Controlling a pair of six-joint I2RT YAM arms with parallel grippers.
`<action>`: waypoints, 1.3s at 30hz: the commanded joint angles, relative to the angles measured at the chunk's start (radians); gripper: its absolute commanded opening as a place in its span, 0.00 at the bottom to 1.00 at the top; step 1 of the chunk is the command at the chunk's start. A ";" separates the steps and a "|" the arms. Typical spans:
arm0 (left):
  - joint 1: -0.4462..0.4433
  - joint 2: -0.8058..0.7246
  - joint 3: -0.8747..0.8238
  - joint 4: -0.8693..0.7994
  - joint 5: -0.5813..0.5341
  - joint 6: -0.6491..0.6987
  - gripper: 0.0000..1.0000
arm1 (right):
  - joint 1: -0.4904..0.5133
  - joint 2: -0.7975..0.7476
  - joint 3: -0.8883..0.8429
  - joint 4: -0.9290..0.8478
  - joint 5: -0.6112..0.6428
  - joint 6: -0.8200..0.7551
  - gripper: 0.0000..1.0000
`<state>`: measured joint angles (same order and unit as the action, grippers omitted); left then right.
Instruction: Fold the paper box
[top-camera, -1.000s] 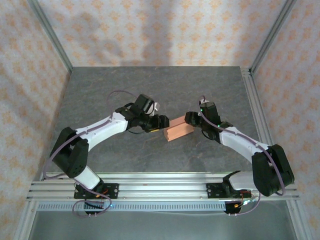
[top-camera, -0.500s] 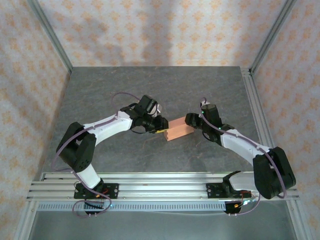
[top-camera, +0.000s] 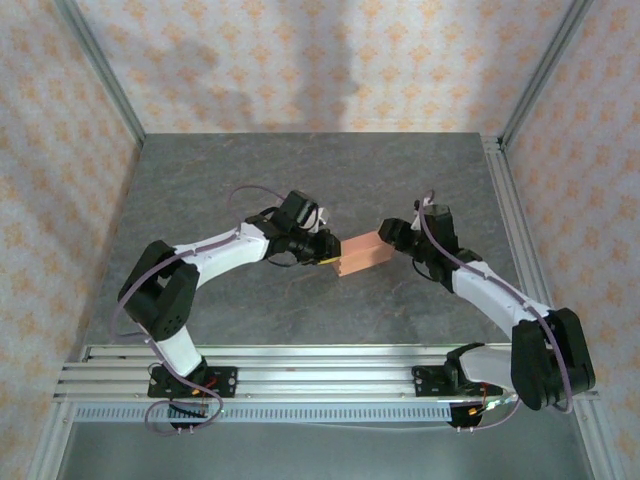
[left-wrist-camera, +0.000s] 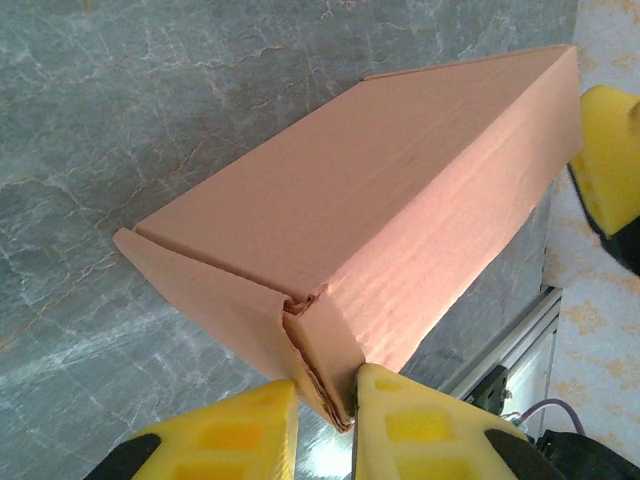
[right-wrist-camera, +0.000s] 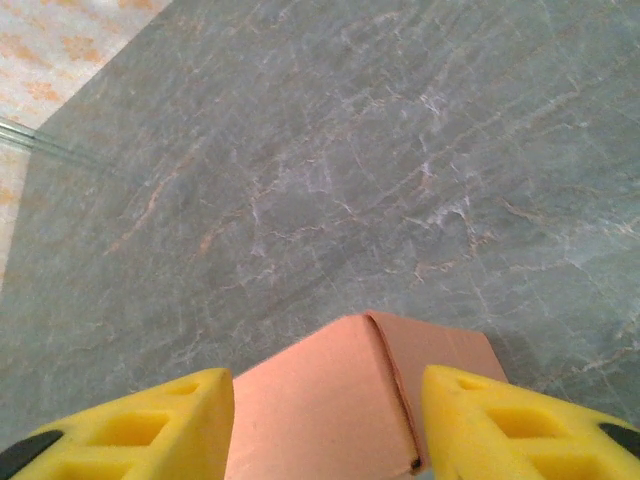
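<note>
Paper box (top-camera: 361, 253): press its end flap (left-wrist-camera: 322, 345), pinched in the left claw (left-wrist-camera: 325, 400), flush while the right claw (right-wrist-camera: 327, 390), grip unclear, braces opposite.

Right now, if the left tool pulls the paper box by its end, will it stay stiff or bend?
Probably light: the paper box is thin cardboard. The end flaps pinched by the left tool look creased and layered, so they may bend before the box follows. Flat faces make rolling unlikely; sliding seems likelier.

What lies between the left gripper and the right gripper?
The paper box, in the top view: the left gripper pinches one end, the right gripper stands at the other.
</note>
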<state>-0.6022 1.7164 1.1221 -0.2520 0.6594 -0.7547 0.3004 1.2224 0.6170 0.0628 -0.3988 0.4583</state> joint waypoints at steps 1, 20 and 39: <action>-0.008 0.095 -0.049 -0.171 -0.102 0.012 0.20 | -0.003 0.025 -0.042 0.045 -0.032 0.026 0.46; -0.008 0.100 -0.044 -0.182 -0.104 0.012 0.13 | -0.004 0.120 -0.002 0.031 -0.023 -0.022 0.34; -0.007 0.024 0.166 -0.322 -0.131 0.104 0.42 | -0.004 0.038 0.028 -0.022 0.011 -0.063 0.47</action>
<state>-0.6033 1.7370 1.2278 -0.4229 0.6056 -0.6857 0.2890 1.2869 0.6178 0.0940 -0.3897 0.4088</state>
